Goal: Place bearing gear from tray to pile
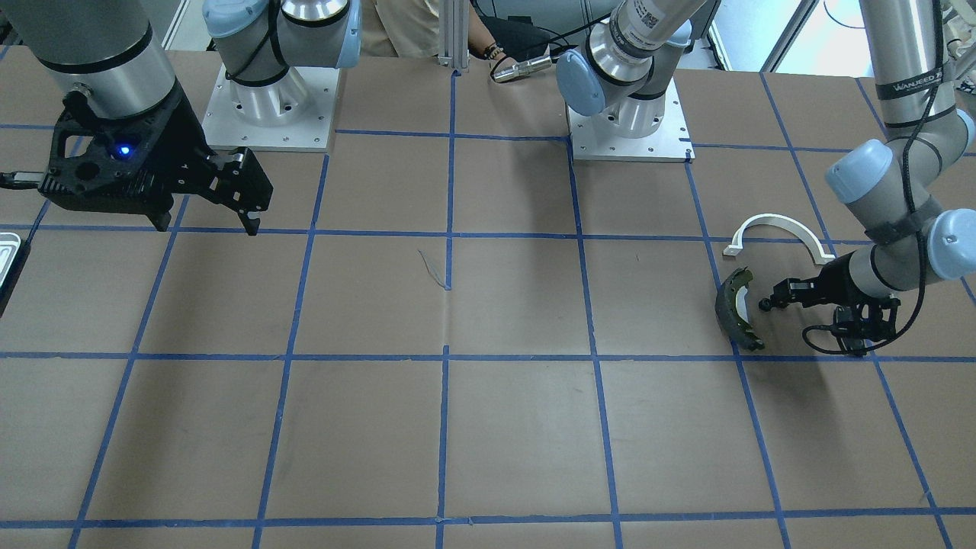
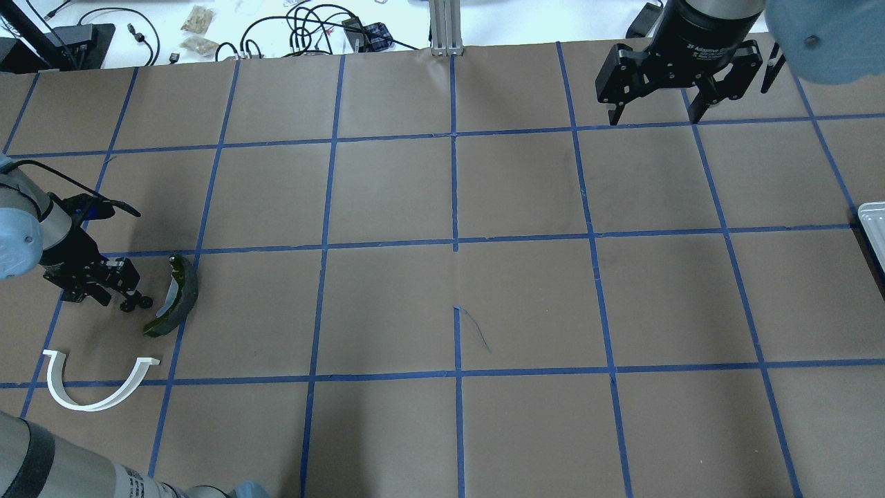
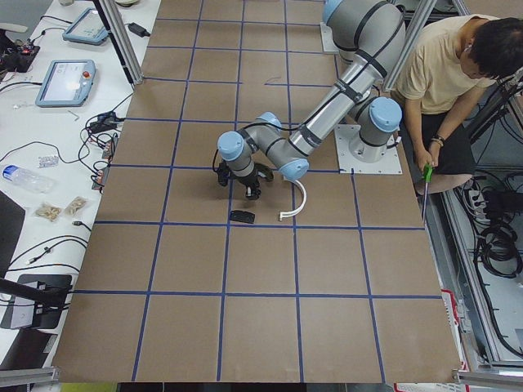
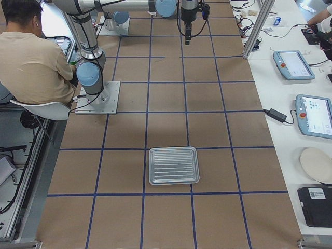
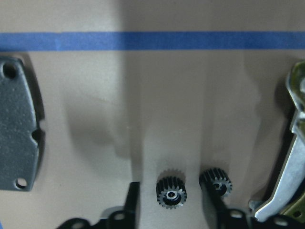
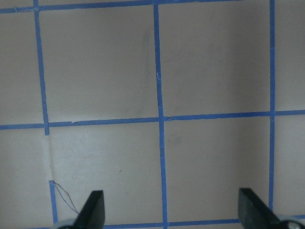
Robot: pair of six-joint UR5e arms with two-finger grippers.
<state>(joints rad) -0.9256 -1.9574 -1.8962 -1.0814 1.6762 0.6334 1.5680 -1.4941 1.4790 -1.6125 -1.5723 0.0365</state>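
Observation:
Two small black bearing gears lie on the table in the left wrist view. One gear (image 5: 171,193) sits between my open left gripper's (image 5: 172,188) fingers, and the other (image 5: 217,181) is just beside one finger. The left gripper (image 2: 137,303) is low at the pile, between the grey-olive brake shoe (image 2: 176,294) and a grey pad plate (image 5: 16,133). The white arch (image 2: 93,387) lies nearby. My right gripper (image 2: 653,114) hangs open and empty high over the table. The silver tray (image 4: 174,165) shows nothing on it, and its edge also shows in the overhead view (image 2: 872,221).
The brown table has a grid of blue tape lines (image 2: 454,242). An operator (image 3: 458,65) sits by the robot bases. Cables and tablets (image 4: 293,65) lie on the white side bench.

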